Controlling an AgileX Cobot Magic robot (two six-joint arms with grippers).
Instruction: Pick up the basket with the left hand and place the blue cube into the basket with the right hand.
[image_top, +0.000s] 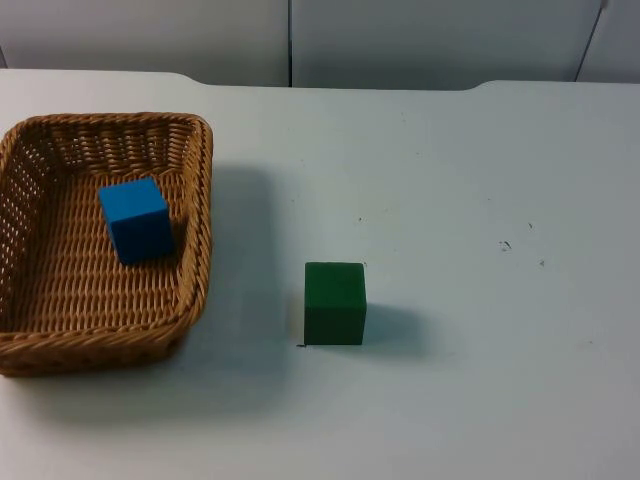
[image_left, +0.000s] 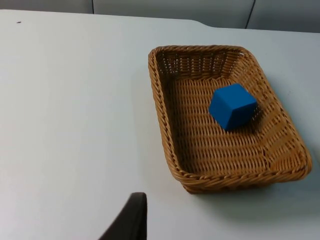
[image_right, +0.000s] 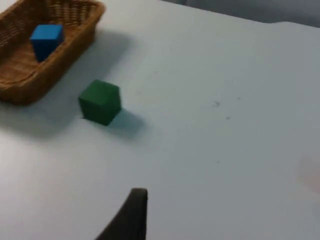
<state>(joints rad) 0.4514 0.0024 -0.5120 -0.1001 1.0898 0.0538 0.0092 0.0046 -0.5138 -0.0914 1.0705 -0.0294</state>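
Note:
A brown wicker basket (image_top: 205, 200) stands on the white table at the left. A blue cube (image_top: 137, 219) lies inside it, toward the back and slightly tilted. In the left wrist view the basket (image_left: 160, 110) and the blue cube (image_left: 232, 106) lie some way ahead of my left gripper (image_left: 131, 220), which is held back over bare table and touches neither. My right gripper (image_right: 132, 215) hangs over bare table too, well short of the basket (image_right: 75, 45) with the blue cube (image_right: 46, 40) in it. Both arms are drawn back from the work area.
A green cube (image_top: 335, 303) sits on the table (image_top: 480, 200) just right of the basket, near the middle; the right wrist view has the green cube (image_right: 101, 102) ahead of the gripper. The grey partition wall (image_top: 400, 40) closes the far edge.

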